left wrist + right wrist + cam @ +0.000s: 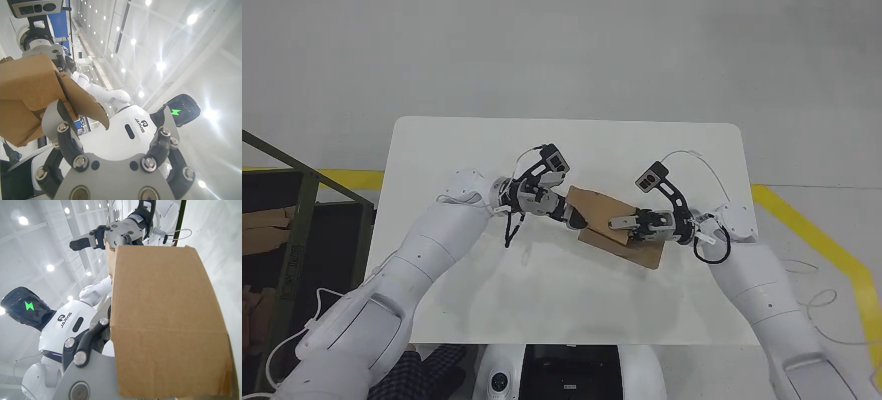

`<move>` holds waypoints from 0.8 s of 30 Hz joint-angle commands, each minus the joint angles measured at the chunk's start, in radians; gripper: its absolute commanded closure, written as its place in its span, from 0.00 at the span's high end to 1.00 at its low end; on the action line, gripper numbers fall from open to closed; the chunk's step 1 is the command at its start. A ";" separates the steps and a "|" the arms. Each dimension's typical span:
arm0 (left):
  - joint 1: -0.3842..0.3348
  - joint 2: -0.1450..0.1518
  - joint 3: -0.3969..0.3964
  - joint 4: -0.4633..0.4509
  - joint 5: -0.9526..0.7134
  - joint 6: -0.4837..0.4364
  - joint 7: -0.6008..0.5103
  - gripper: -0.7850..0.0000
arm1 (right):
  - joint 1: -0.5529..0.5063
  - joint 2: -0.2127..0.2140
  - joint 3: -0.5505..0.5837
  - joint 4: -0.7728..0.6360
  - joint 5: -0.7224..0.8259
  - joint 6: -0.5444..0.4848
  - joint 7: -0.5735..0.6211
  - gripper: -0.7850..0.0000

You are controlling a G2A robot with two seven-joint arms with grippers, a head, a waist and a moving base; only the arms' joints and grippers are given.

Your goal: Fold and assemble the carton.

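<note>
Showing brown carton, part-folded, w/ ragged flap.

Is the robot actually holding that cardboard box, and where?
The left claw is open, one finger just touching a flap of the carton. The right claw sits at the carton's other end; it is gripping the cardboard.

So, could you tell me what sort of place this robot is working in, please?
Probably an industrial hall or robotics lab: a high ceiling with rows of round lights, a yellow floor marking, and a plain white table.
</note>
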 commanded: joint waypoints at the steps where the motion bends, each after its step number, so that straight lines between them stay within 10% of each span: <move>1: -0.002 -0.001 0.004 0.004 -0.003 -0.001 0.000 1.00 | -0.003 0.001 -0.004 -0.011 0.003 0.000 0.000 0.00; 24: -0.002 0.010 -0.001 0.004 -0.007 -0.023 0.000 1.00 | -0.003 0.025 -0.048 -0.041 0.032 0.000 0.000 0.00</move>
